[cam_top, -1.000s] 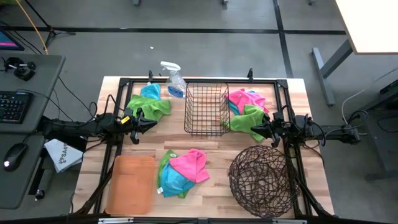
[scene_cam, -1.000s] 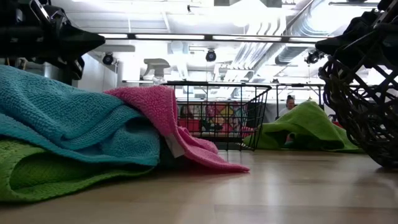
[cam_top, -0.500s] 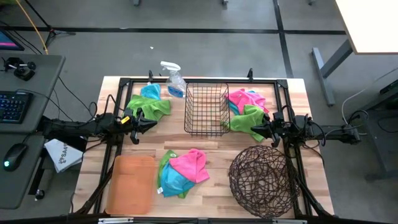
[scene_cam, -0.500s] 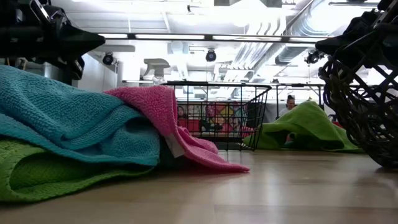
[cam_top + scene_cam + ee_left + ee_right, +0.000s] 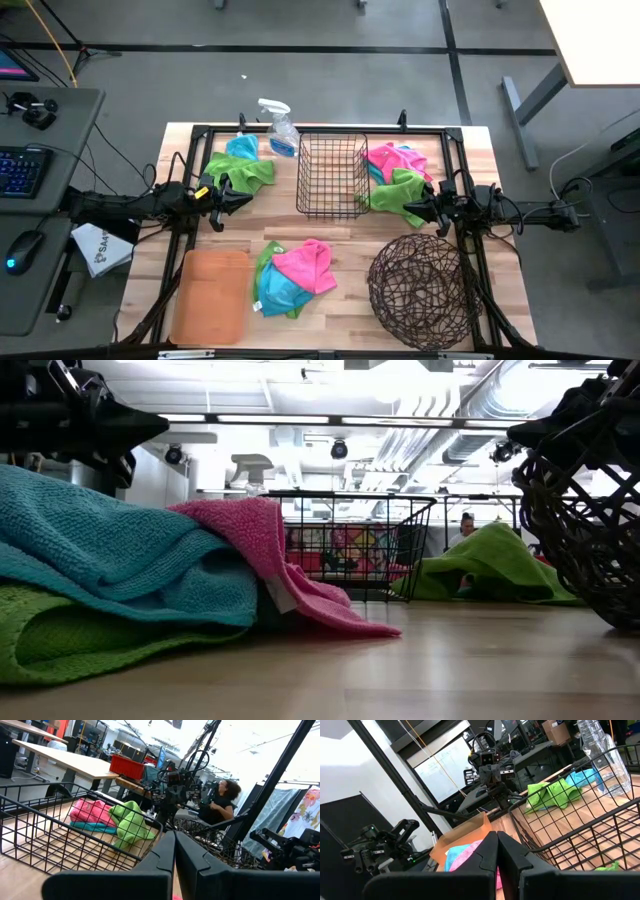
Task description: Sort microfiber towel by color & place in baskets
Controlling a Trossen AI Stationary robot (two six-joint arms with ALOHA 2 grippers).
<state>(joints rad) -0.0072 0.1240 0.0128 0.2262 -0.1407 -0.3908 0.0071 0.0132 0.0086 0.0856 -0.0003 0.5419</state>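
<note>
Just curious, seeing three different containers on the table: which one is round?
The dark-brown woven twig basket, at the table's near right corner. The black wire basket and the flat orange tray are both rectangular. All three look empty.

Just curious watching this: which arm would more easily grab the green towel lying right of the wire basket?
Probably the right. The right gripper, fingers shut, sits next to that green towel, while the left gripper waits beyond the black wire basket, beside a different green towel.

The wire basket is sitting mid-bench, towel piles lying on both sides; the twig basket is sitting right of the tray.
</note>
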